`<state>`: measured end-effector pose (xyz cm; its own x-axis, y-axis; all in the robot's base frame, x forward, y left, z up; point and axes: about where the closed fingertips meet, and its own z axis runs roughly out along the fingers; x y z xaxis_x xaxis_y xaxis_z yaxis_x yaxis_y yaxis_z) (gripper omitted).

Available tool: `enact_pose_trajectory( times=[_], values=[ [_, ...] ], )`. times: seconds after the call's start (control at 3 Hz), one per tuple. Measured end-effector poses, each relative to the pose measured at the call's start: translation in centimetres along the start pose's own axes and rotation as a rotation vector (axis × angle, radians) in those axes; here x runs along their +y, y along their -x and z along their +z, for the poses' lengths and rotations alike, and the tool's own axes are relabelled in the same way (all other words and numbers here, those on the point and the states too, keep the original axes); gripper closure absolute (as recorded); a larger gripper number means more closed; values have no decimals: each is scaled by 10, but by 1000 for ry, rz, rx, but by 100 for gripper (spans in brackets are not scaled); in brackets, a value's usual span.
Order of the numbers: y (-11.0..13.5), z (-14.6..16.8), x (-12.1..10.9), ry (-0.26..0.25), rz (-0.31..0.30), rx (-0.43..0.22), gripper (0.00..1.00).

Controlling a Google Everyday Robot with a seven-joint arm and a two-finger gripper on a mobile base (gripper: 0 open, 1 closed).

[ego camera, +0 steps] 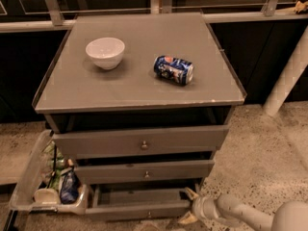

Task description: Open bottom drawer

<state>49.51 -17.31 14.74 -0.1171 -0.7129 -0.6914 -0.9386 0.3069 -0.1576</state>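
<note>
Bottom drawer (139, 209): lowest of three in the grey cabinet (144, 93), down by the floor, pulled partway out, shallow inside showing behind the front, small knob at centre. At the left on the floor, just beside the cabinet, a clear bin (21, 196) holding bottles. On the cabinet top, left, a white bowl (105, 52), upright; to its right and well apart, a blue can (173, 70) lying on its side. Under the top, the top drawer (139, 141) and middle drawer (144, 170), each slightly out. At the bottom drawer's right end, the gripper (187, 207), fingers spread apart, one on the far side of the front, one on the near side; contact impossible to tell. Pale arm (240, 214) running off right. Farther right, a white post (288, 76), tilted.
</note>
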Motion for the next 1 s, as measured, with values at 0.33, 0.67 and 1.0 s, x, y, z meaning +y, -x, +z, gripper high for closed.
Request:
enact_pose_trajectory(
  times=[0.33, 0.67, 1.0],
  values=[
    [2, -1, -1, 0, 0, 0, 41],
    [-1, -4, 5, 11, 9, 9, 65],
    [2, -6, 4, 11, 9, 9, 63]
  ],
)
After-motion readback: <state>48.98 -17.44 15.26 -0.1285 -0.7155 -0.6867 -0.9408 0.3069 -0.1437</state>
